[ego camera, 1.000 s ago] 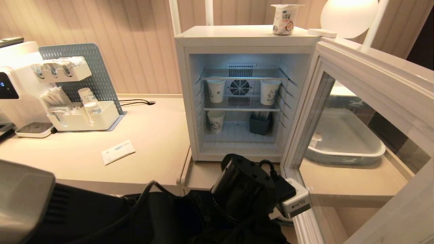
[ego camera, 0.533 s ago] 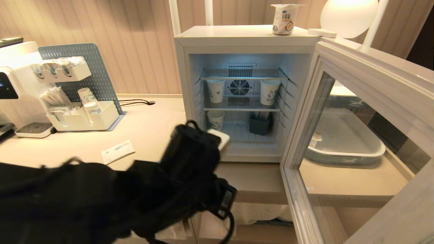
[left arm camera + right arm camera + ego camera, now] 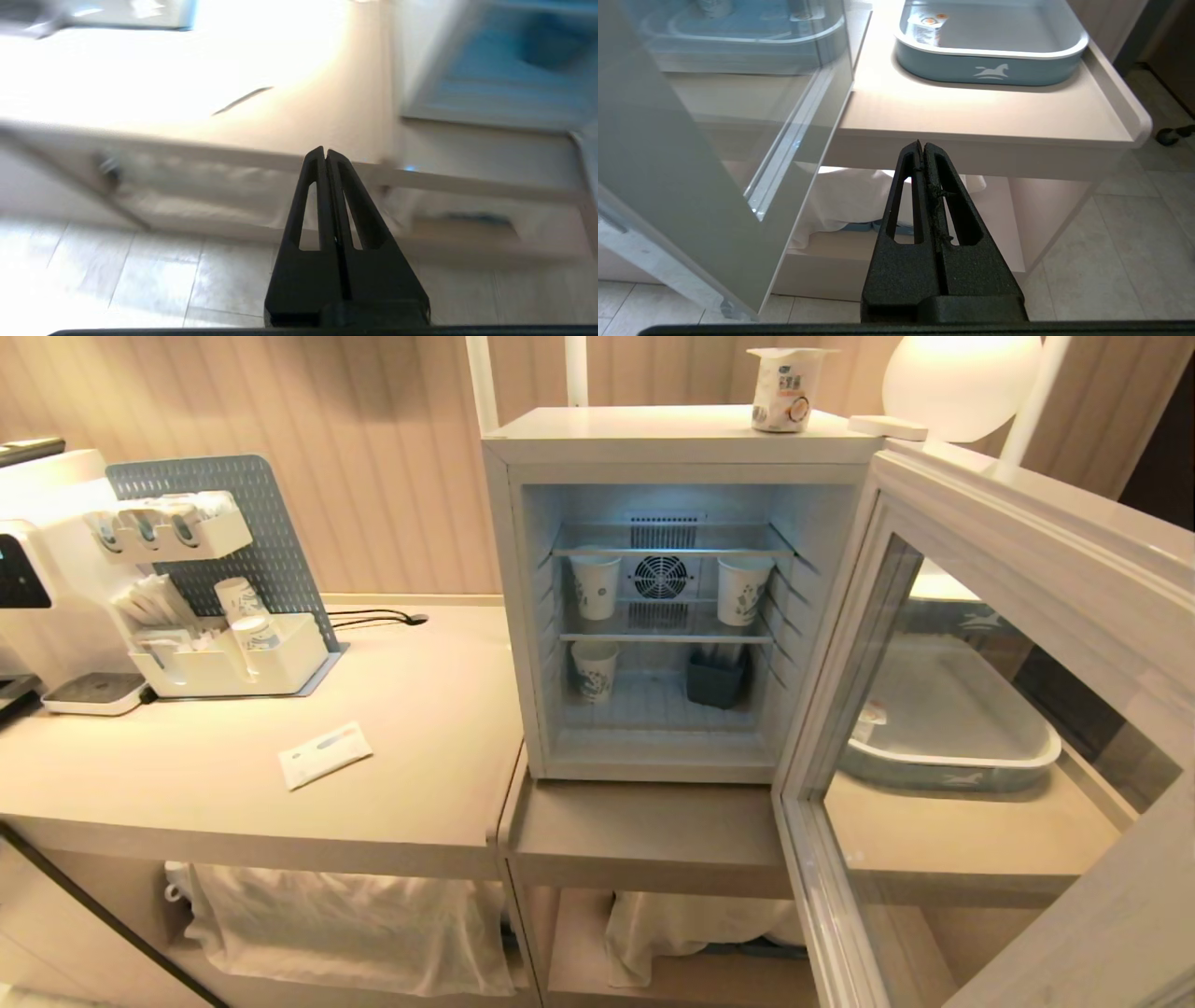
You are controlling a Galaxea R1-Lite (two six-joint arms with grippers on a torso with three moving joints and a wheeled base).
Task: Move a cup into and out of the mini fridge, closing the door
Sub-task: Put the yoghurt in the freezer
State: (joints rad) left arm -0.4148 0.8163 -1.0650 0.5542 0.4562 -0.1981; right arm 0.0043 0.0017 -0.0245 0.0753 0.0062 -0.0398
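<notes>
The mini fridge [image 3: 681, 439] stands open on the counter, its inside lit. Its glass door [image 3: 1027, 513] is swung wide toward me on the right. The cup [image 3: 782, 387], a white printed tub with a foil lid, stands upright on the fridge's top near the right edge. Neither arm shows in the head view. My left gripper [image 3: 325, 151] is shut and empty, low in front of the counter, with the blurred fridge [image 3: 490, 70] ahead. My right gripper [image 3: 921, 144] is shut and empty below the counter edge, beside the door [image 3: 668, 154].
Inside the fridge are three paper cups [image 3: 595, 585] and a dark box [image 3: 715, 678]. A grey-blue tray [image 3: 990, 70] right of the fridge holds a similar tub [image 3: 926, 27]. An organiser [image 3: 224, 663] and a sachet [image 3: 325, 754] lie on the left counter.
My left arm, which was in front of the open fridge, has swept left out of the head view. The fridge, door and cup have not moved.
</notes>
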